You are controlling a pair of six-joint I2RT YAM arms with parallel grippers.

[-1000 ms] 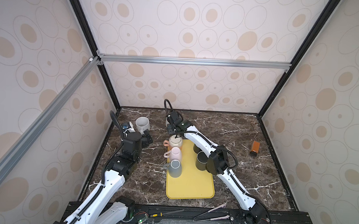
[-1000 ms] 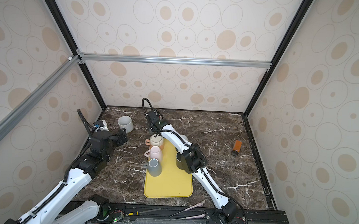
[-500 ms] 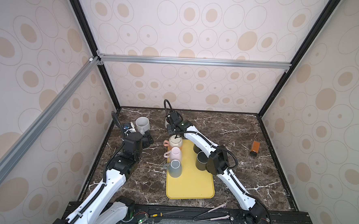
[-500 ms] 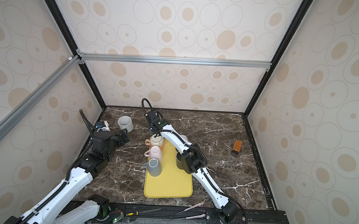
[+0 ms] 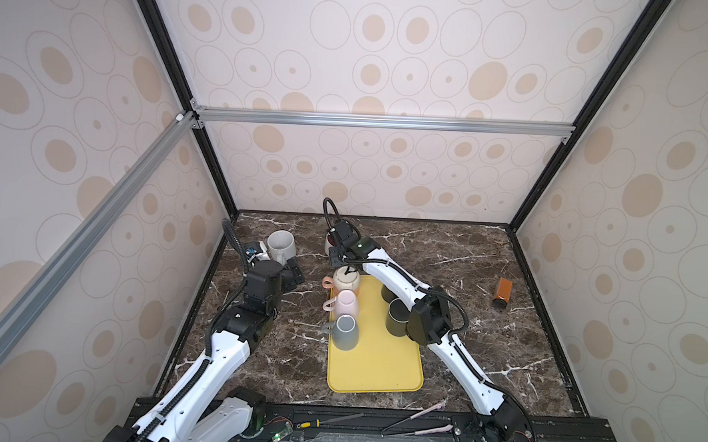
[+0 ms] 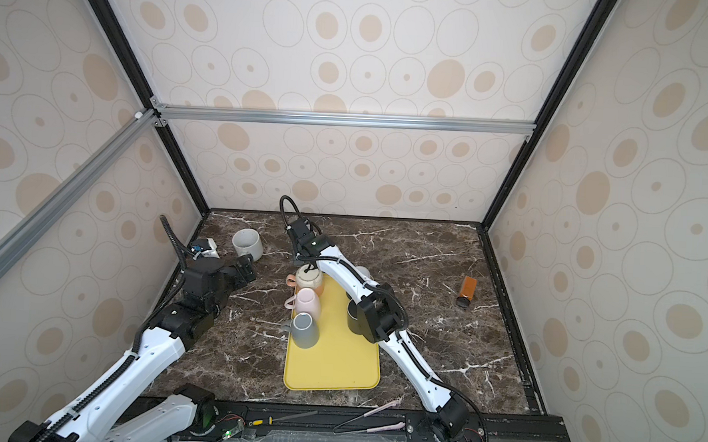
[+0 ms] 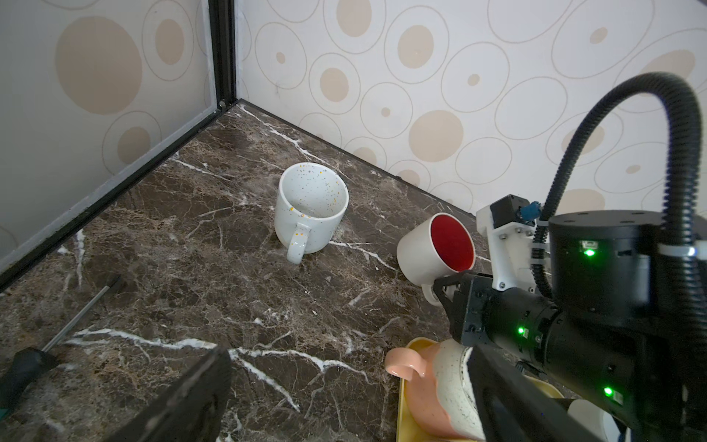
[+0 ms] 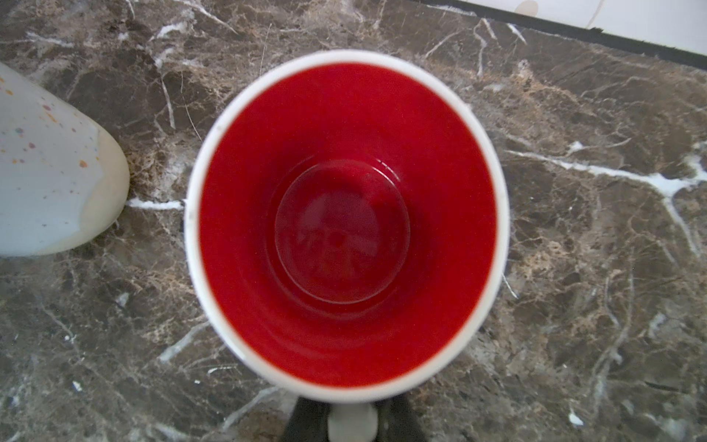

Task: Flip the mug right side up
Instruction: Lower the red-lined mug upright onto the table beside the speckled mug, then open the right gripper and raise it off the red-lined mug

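Red-lined white mug (image 7: 436,248) tilted, behind yellow tray (image 5: 378,356) on marble table (image 5: 462,340) | my right gripper (image 7: 445,285) clamped on its handle | my left gripper (image 6: 245,266) spread wide, empty, near speckled mug (image 7: 310,206)

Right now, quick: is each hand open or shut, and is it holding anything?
Left hand: open, holding nothing.
Right hand: shut on the handle of the white mug with the red inside.

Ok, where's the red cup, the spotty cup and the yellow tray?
red cup (image 8: 340,233): right wrist view, inside bottom.
spotty cup (image 7: 319,229): left wrist view, outer wall.
yellow tray (image 5: 378,356): a top view, bare floor.
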